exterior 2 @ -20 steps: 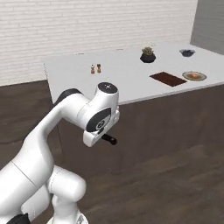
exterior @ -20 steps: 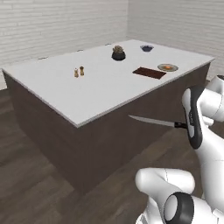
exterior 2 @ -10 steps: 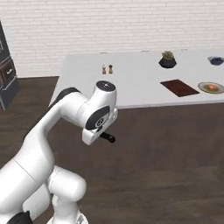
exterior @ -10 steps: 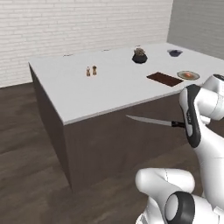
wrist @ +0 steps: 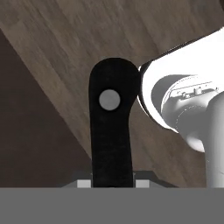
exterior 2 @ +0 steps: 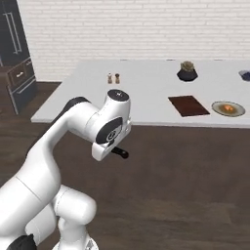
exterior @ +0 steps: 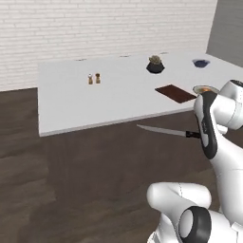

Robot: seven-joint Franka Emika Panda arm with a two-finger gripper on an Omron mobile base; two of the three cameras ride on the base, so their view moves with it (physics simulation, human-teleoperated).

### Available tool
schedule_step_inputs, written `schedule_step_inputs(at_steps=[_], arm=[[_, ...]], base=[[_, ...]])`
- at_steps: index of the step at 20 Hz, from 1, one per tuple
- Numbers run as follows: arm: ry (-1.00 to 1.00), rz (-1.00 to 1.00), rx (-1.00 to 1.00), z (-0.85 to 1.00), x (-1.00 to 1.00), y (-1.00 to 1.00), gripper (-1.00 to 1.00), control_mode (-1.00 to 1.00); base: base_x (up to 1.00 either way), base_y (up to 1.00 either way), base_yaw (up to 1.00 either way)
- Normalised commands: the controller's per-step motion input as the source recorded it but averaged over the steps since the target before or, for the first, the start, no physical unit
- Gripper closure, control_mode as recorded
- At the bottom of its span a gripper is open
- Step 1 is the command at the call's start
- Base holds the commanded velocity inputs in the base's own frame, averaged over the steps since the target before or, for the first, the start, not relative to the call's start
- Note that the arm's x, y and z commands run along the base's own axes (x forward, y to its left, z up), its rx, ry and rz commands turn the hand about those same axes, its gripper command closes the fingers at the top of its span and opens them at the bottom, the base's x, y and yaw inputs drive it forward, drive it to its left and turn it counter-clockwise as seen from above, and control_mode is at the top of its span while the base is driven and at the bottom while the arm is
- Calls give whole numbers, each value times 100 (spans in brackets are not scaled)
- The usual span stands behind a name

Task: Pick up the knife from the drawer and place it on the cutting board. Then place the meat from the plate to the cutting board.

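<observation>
Since the jaws were already clamped on the knife's (exterior: 166, 130) black handle, blade sticking out level in front of the table (exterior: 71, 104), the job was carrying it over to the cutting board (exterior: 176, 93). Best bet seemed to be keeping the blade flat and lifting it above the table edge first, steering clear of the plate (exterior 2: 228, 108) holding the meat (exterior 2: 226, 107) just beside the board.

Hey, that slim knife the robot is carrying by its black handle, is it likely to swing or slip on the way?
The slim silver-bladed knife probably stays stiff: its blade juts level from the tool. Held only at the black handle, it might pivot. The smooth handle could slip if jolted.
</observation>
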Motion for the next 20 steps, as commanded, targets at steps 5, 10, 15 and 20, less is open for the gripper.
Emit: schedule_step_inputs(at_steps=[5,10,15,20], arm=[[0,0,0,0,0,0,100,100],[0,0,0,0,0,0,100,100],[0,0,0,0,0,0,100,100],[0,0,0,0,0,0,100,100]], base=[[1,-100,32],[0,-100,26],[2,-100,8],[16,-97,1]])
